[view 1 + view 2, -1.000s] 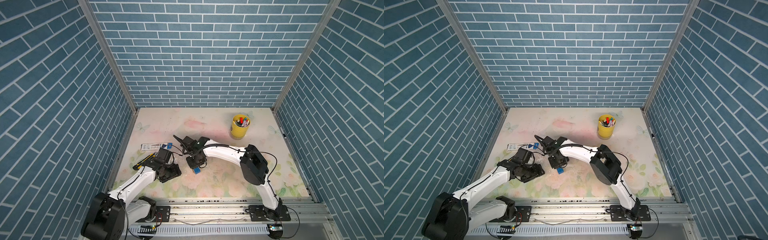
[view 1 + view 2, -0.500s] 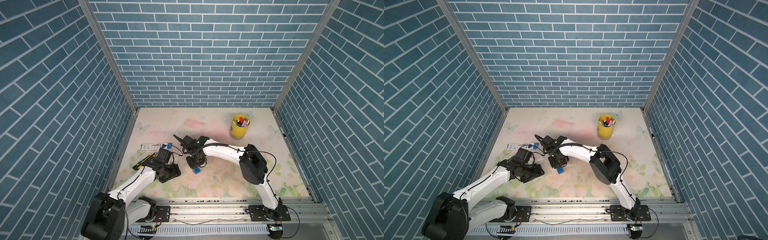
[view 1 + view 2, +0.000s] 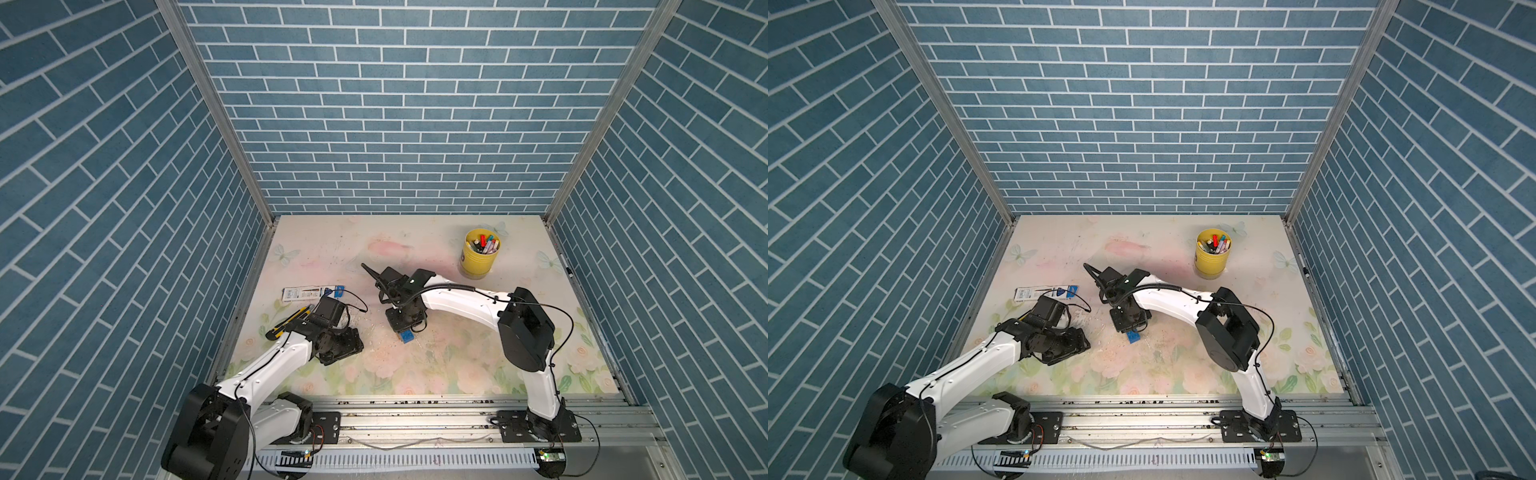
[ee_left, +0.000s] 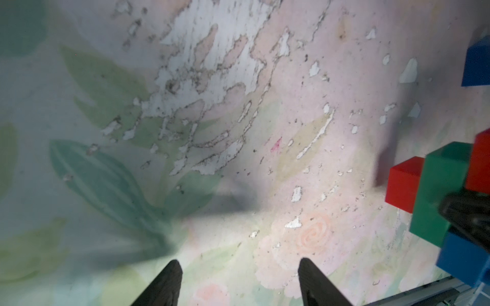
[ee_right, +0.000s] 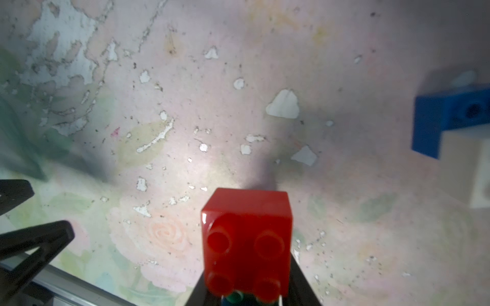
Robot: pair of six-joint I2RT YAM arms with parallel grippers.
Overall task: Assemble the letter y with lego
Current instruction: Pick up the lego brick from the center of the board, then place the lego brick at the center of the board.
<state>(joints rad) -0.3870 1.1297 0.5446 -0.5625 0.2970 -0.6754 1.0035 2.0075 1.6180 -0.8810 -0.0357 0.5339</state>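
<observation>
The right gripper [image 3: 406,324] is clamping narrowly on the half-built letter y [image 4: 440,190] and holding it low over the middle of the table [image 3: 465,365]. The left gripper [image 4: 240,278] is hanging near it over bare tabletop, its jaws apart and empty. Around them the table is carrying one yellow cup [image 3: 480,259] of marker pens at the back, and one flat white packet [image 3: 309,293] and one yellow-and-black tool [image 3: 289,324] beside the left arm, none of them needed here. From where I am standing, the held cluster is showing four bricks: one long green brick [image 4: 442,172], two red bricks [image 4: 403,182] and one blue end brick [image 3: 407,336]. That blue one is poking out from under the gripper toward the front of the table, so the long axis is seemingly running front to back. Two more lego pieces are lying on the table, a loose blue brick [image 5: 450,119] tipped so its hollow is showing and one white brick [image 5: 480,169] touching it; whether those two are joined I cannot tell. That pair is sitting off to one side of the cluster, beyond it from the left gripper, so the right arm is looking the nearer.
</observation>
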